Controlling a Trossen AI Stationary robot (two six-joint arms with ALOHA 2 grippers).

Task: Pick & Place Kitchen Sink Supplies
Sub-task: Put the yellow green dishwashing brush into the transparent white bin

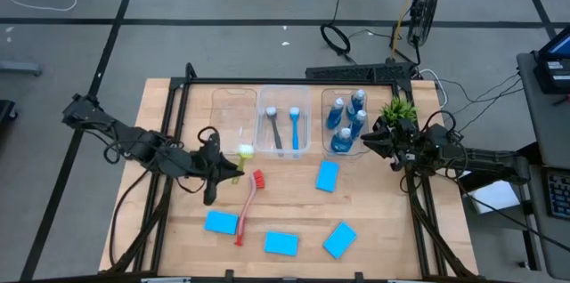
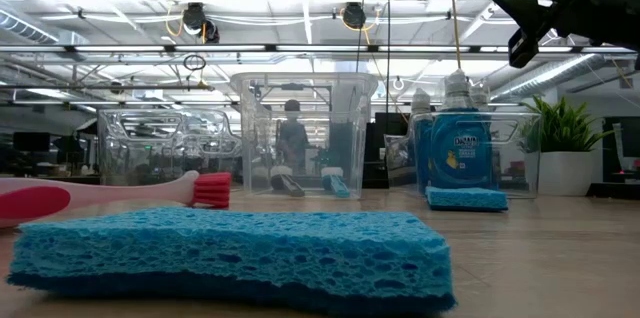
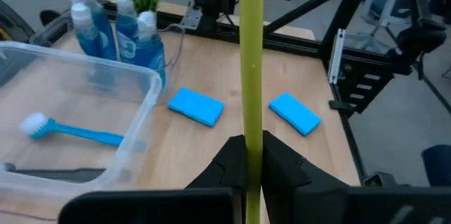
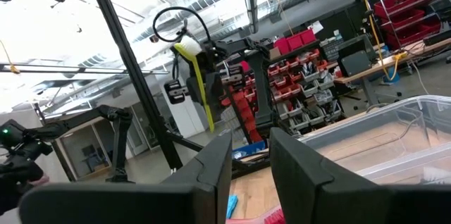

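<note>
Holding four bottles (image 1: 346,121), right bin (image 1: 349,99), brushes (image 1: 283,128) centre bin (image 1: 283,96)

Bright overhead lighting; near sponge (image 2: 235,258) perhaps blurred.

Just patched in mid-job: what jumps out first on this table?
The left pincer is shut on the yellow-green brush, holding it near the empty left bin. Two brushes already lie in the middle bin, and four blue bottles fill the right bin. The red brush and four sponges remain on the table.
</note>
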